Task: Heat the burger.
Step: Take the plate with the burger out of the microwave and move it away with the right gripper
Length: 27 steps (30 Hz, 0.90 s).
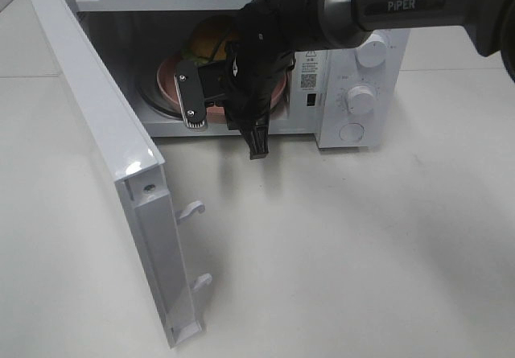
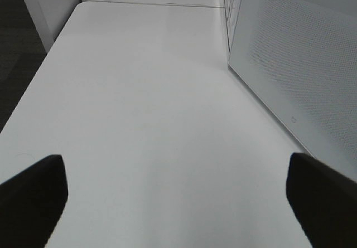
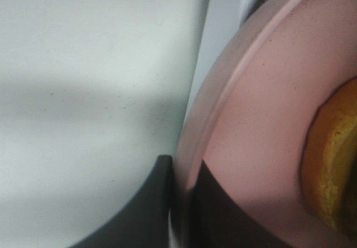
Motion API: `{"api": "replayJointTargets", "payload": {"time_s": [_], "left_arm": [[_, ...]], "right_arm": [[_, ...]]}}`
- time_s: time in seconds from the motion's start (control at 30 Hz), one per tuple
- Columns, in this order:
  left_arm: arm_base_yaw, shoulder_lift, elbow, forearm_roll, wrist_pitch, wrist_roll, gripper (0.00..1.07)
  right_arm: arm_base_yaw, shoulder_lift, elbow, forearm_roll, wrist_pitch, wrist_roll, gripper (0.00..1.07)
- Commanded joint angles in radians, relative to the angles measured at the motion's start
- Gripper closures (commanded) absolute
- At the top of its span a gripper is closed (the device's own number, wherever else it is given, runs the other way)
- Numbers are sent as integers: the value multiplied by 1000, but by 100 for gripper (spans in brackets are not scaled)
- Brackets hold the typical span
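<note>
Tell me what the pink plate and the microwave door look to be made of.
Pink plate: a smooth, matte, opaque pink surface with a rounded raised rim; it looks like ceramic or melamine, and I cannot tell which. Microwave door: a glossy white panel that catches light at its corner, probably painted metal or plastic, with white plastic-looking latch hooks.

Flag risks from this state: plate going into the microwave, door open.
1. The right gripper is shut on the rim of the pink plate only at its edge; the plate could tilt and the burger slide off.
2. The plate sits at the mouth of the microwave, partly hidden by the arm; closing the door too soon could hit it.
</note>
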State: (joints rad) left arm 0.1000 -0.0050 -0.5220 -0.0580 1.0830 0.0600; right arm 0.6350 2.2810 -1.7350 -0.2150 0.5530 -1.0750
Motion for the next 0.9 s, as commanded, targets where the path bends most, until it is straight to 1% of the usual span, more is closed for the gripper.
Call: {"api": "replayJointTargets", "payload": {"time_s": [0.03, 0.2, 0.3, 0.37, 0.4, 0.53, 0.57, 0.67, 0.73, 0.8, 0.87, 0.9], "left_arm": [[2, -17, 3, 3, -13, -3, 6], [2, -17, 3, 3, -13, -3, 6], [2, -17, 3, 2, -13, -3, 6], [2, -17, 3, 2, -13, -3, 6], [2, -17, 3, 2, -13, -3, 6], [2, -17, 3, 2, -13, -3, 6], [2, -17, 3, 2, -13, -3, 6], [2, -17, 3, 2, -13, -3, 6], [2, -17, 3, 2, -13, -3, 6], [2, -17, 3, 2, -13, -3, 6], [2, -17, 3, 2, -13, -3, 6], [2, -17, 3, 2, -13, -3, 6]], "right_arm": [[-3, -23, 0, 10, 66, -20, 107], [-3, -53, 6, 2, 96, -39, 107], [-3, -77, 33, -1, 93, -52, 107], [-3, -101, 69, -2, 85, -71, 107], [-3, -101, 69, -2, 85, -71, 107], [-3, -154, 142, -46, 32, -91, 107], [-3, -154, 142, -46, 32, -91, 107], [-3, -195, 196, -46, 1, -91, 107], [-3, -207, 209, -46, 0, -91, 107], [-3, -251, 261, -48, -18, -96, 107], [-3, -260, 272, -51, -22, -103, 107], [-3, -280, 297, -53, -36, -126, 107]]}}
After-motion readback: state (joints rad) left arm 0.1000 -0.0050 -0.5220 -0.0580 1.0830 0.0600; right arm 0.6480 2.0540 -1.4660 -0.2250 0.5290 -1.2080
